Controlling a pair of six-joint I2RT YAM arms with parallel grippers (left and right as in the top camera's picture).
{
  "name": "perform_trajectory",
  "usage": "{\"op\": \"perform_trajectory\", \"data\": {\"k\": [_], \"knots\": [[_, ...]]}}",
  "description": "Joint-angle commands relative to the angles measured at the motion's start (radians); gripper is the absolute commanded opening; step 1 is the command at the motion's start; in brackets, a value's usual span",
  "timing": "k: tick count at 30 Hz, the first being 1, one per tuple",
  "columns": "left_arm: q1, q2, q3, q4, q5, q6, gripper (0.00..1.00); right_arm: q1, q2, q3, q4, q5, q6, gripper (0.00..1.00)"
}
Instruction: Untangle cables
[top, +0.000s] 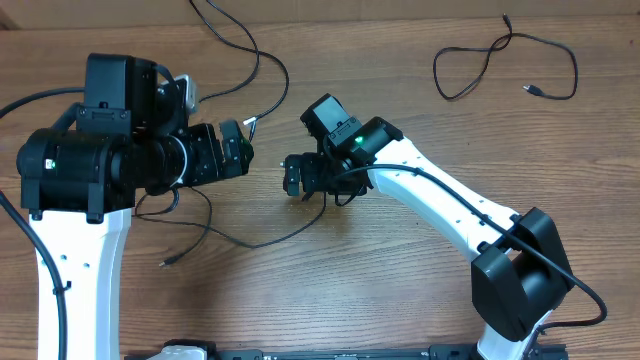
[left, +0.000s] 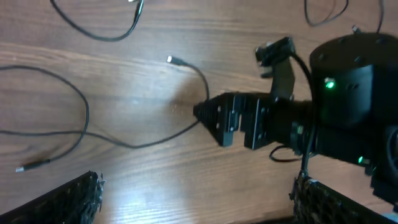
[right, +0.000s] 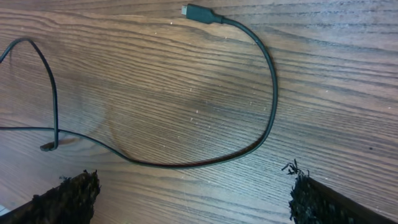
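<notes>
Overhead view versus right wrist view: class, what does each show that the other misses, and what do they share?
Only overhead: the left tool and a separate looped cable lying far off to the right. Only right wrist: a close look at a plug end, and how wide the right tool stands open. Both: the wooden table and a thin black cable curving across it.

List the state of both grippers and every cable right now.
Left gripper: open, holding nothing.
Right gripper: open, holding nothing, above a cable.
Middle cables: lying loose, unheld, crossing each other.
Far-right cable: lying in a loose loop, apart from the others.
</notes>
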Motion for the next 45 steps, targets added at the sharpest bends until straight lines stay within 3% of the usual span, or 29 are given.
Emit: {"op": "perform_trajectory", "data": {"k": [1, 4, 7, 11, 13, 30, 33, 39, 45], "knots": [[-0.004, -0.002, 0.014, 0.004, 0.002, 0.009, 1.00, 0.001, -0.019, -0.007, 0.006, -0.001, 0.026, 1.00], [-0.005, -0.002, 0.014, -0.019, 0.046, -0.006, 1.00, 0.001, -0.016, -0.008, -0.016, 0.076, 0.132, 1.00], [-0.005, -0.002, 0.014, -0.034, -0.016, -0.020, 1.00, 0.001, -0.005, -0.008, -0.036, 0.122, 0.191, 0.98], [-0.004, -0.001, 0.010, -0.129, -0.381, -0.236, 0.99, 0.001, 0.031, -0.008, -0.048, 0.121, 0.190, 0.95], [-0.004, -0.001, 0.001, -0.157, -0.467, -0.284, 1.00, 0.002, 0.050, -0.008, -0.057, 0.121, 0.190, 0.94], [-0.004, 0.001, -0.272, -0.059, -0.476, -0.283, 1.00, 0.077, 0.177, -0.008, -0.083, 0.230, 0.213, 0.83], [-0.004, 0.003, -0.303, -0.051, -0.475, -0.283, 1.00, 0.087, 0.199, -0.008, -0.074, 0.251, 0.259, 0.79], [-0.004, 0.003, -0.310, -0.054, -0.474, -0.283, 1.00, 0.087, 0.205, -0.008, -0.066, 0.254, 0.314, 0.59], [-0.004, 0.003, -0.310, -0.054, -0.474, -0.283, 0.99, 0.087, 0.208, -0.008, -0.065, 0.276, 0.314, 0.56]]}}
